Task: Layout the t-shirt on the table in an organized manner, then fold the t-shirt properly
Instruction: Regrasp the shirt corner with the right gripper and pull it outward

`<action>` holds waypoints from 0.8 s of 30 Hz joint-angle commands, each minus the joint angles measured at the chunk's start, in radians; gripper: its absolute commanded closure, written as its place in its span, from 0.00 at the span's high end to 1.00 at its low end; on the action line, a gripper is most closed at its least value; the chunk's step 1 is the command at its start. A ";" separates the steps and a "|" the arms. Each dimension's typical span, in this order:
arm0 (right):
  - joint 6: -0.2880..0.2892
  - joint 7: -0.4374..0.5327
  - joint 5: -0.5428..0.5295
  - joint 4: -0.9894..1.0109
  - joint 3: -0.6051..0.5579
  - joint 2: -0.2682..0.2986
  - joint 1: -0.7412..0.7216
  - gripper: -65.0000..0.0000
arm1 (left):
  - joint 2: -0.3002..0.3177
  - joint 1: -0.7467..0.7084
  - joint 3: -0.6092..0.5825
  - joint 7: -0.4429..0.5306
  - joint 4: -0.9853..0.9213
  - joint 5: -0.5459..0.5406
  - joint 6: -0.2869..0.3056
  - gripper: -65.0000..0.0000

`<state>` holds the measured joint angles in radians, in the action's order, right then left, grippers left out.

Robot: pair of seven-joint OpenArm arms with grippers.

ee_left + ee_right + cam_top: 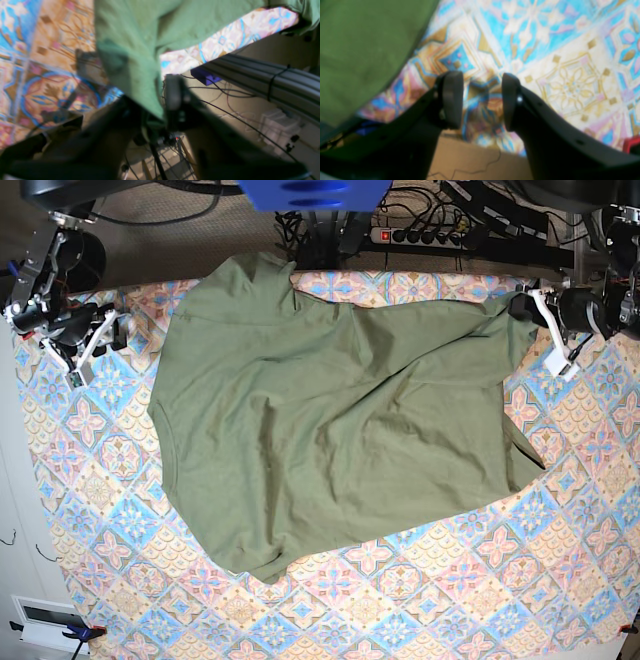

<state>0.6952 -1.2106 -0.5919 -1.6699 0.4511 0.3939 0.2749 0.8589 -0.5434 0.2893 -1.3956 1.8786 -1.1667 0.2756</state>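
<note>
The t-shirt [330, 420] lies spread but rumpled across the far half of the table [450, 600]. The right gripper [482, 100], jaws spread and empty, hovers just left of it. The left gripper [155, 100] seems to pinch the right edge, though blur obscures it.
</note>
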 commanded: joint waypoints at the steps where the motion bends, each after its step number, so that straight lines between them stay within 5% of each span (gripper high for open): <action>1: 0.003 0.018 -0.027 -0.020 0.007 0.023 -0.026 0.38 | 0.021 -0.010 0.009 -0.001 0.011 -0.009 0.001 0.30; 7: 0.003 0.007 -0.027 0.020 -0.035 0.017 -0.027 0.39 | 0.021 -0.091 0.009 -0.001 0.011 -0.009 0.001 0.56; 15: 0.003 0.012 -0.027 0.024 -0.156 0.015 -0.029 0.39 | 0.067 -0.119 -0.015 -0.001 0.011 -0.006 0.001 0.56; 24: 0.003 0.012 -0.026 0.083 -0.165 -0.020 -0.087 0.39 | 0.118 -0.168 -0.015 -0.001 0.013 -0.008 0.001 0.56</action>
<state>0.6949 -1.1995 -0.6052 -1.5753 0.2768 0.3546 0.1890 0.9508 -0.7105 0.2638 -1.3922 1.8786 -1.1660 0.2745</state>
